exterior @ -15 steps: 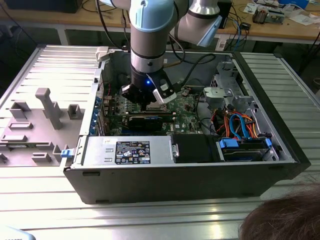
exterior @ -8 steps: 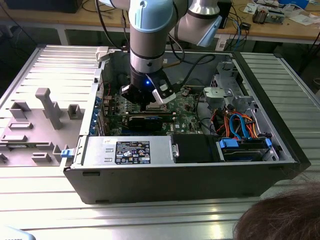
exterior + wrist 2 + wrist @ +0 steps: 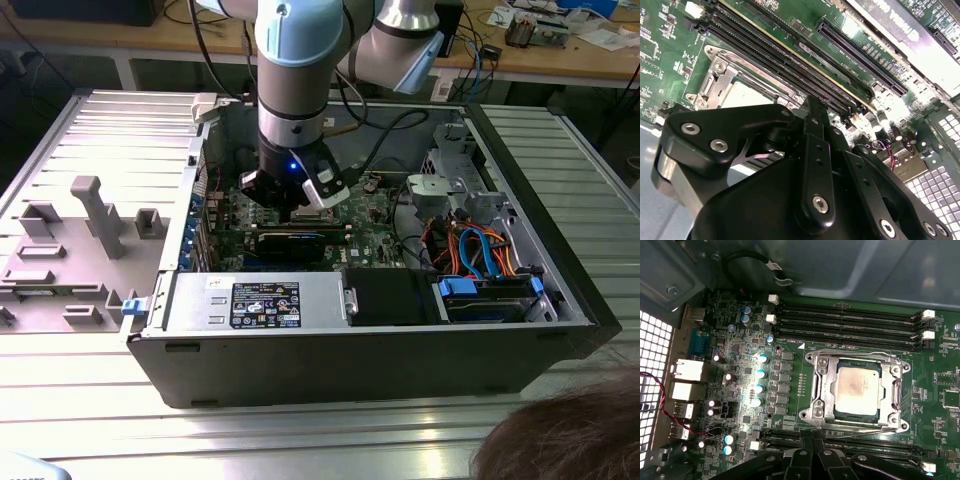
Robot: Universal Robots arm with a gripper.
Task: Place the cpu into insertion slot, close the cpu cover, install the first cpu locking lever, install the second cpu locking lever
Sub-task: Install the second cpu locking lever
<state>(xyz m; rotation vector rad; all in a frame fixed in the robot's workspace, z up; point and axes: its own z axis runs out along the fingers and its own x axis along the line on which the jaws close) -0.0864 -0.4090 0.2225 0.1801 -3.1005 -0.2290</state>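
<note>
The cpu (image 3: 856,388), a dull silver square, lies flat in the socket on the green motherboard (image 3: 790,330). The cpu cover (image 3: 821,390), a silver frame, lies closed around it, with thin wire levers running along its edges. My gripper (image 3: 809,441) hovers just beside one edge of the socket, its black fingers together and nothing visible between them. In the second wrist view the gripper (image 3: 812,107) sits next to the cover (image 3: 715,75) and the pale cpu (image 3: 747,95). In the exterior view the gripper (image 3: 300,205) reaches down into the open computer case (image 3: 360,370).
Black memory slots (image 3: 845,322) run along the socket. A long black expansion card (image 3: 290,240) lies near the gripper, and a power supply (image 3: 255,300) and drive cables (image 3: 480,250) fill the case front. A grey fixture plate (image 3: 80,240) lies outside. A person's head (image 3: 560,440) shows at the near edge.
</note>
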